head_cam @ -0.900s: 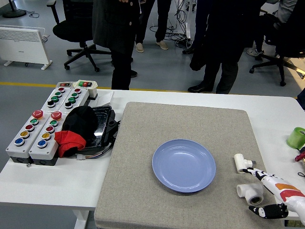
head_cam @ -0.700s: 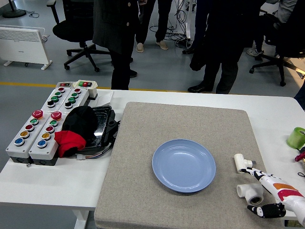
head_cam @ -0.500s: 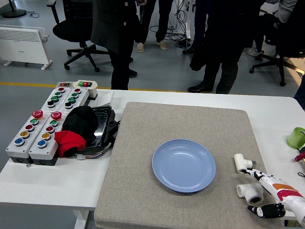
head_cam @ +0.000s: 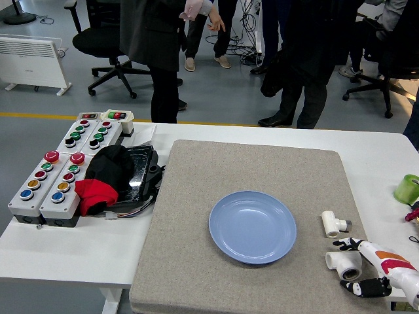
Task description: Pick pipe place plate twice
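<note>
Since the earlier frames the right hand has come down a little and partly closed its fingers, so the white T-shaped pipe piece, which its upper finger partly covered before, now lies in full view. At the far side a person's hand has come into sight near the top edge, held in the air well away from the desk.

The right hand enters from the lower right corner, its fingers partly closed and holding nothing. A white finger with a black tip points left just above the second pipe piece, a short white elbow, and a black thumb lies just below that elbow, so the elbow sits between the two. Whether either digit touches it cannot be told.

Both pipe pieces rest on the grey mat, to the right of the blue plate. The plate sits near the middle of the mat with nothing in it. The T-shaped piece lies just beyond the elbow, nearer the mat's right edge.

On the left of the desk stand grey boxes with coloured buttons, beside a black and red cloth on a dark tray. A green roll sits at the right edge.
</note>
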### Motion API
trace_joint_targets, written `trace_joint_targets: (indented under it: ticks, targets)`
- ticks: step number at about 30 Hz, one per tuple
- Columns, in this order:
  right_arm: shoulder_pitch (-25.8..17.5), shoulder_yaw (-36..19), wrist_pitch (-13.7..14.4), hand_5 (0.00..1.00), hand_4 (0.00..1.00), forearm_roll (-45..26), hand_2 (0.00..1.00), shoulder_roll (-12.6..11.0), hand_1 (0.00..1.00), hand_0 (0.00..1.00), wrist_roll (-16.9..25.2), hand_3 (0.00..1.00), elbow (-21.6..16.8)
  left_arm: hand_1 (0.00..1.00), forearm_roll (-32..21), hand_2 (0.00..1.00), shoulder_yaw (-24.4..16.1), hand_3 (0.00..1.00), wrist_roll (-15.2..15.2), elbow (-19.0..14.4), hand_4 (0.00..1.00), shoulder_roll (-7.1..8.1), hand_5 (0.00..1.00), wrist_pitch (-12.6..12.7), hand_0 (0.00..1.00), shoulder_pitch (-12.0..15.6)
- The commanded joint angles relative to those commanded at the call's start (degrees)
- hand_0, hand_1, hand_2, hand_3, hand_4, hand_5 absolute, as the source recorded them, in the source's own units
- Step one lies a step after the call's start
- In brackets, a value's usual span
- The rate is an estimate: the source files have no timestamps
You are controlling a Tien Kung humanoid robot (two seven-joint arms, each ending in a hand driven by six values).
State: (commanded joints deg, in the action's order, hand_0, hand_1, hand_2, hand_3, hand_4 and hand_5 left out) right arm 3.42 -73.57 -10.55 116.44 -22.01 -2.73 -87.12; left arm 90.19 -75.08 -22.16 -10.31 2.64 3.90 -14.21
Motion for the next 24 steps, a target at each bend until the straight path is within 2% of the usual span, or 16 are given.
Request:
trace_joint_targets:
  ticks: [3, 4, 9, 10, 15, 16, 24]
  targets:
    - [0.0, 0.2, 0.0, 0.31, 0.765, -0.1, 0.694, 0.0, 0.676, 0.653, -0.1, 0.779, 0.1, 0.748, 0.0, 0.703, 0.0, 0.65, 0.0, 0.0, 0.4, -0.02, 0.998, 0.0, 0.723, 0.0]
    - [0.0, 0.2, 0.2, 0.298, 0.727, -0.2, 0.615, 0.0, 0.597, 0.522, -0.1, 0.754, 0.1, 0.748, 0.0, 0.703, 0.0, 0.649, 0.0, 0.0, 0.401, -0.03, 0.998, 0.0, 0.723, 0.0]
    - [-0.1, 0.3, 0.8, 0.298, 0.727, -0.6, 0.615, 0.0, 0.597, 0.522, -0.2, 0.754, 0.1, 0.748, 0.1, 0.703, 0.1, 0.649, 0.0, 0.0, 0.401, -0.06, 0.998, 0.0, 0.723, 0.1]
    - [-0.1, 0.3, 0.8, 0.283, 0.702, -0.7, 0.583, 0.0, 0.543, 0.455, -0.2, 0.739, 0.1, 0.748, 0.1, 0.703, 0.0, 0.65, 0.0, 0.0, 0.402, -0.07, 0.998, 0.0, 0.723, 0.1]
    - [-0.2, 0.3, 1.3, 0.283, 0.702, -1.2, 0.583, -0.1, 0.543, 0.455, -0.2, 0.739, -0.1, 0.748, 0.3, 0.703, 0.0, 0.65, 0.0, 0.0, 0.402, -0.08, 0.998, -0.1, 0.723, 0.2]
    - [-0.1, 0.4, 1.4, 0.28, 0.674, -1.4, 0.555, -0.1, 0.5, 0.395, -0.2, 0.722, -0.2, 0.749, 0.4, 0.703, -0.1, 0.649, 0.0, 0.0, 0.401, -0.09, 0.998, -0.1, 0.723, 0.3]
    - [0.0, 0.9, 1.8, 0.273, 0.67, -2.1, 0.554, -0.1, 0.487, 0.382, 0.0, 0.715, -0.8, 0.749, 0.9, 0.702, -0.3, 0.649, -0.1, 0.0, 0.4, -0.12, 0.998, -0.2, 0.723, 0.6]
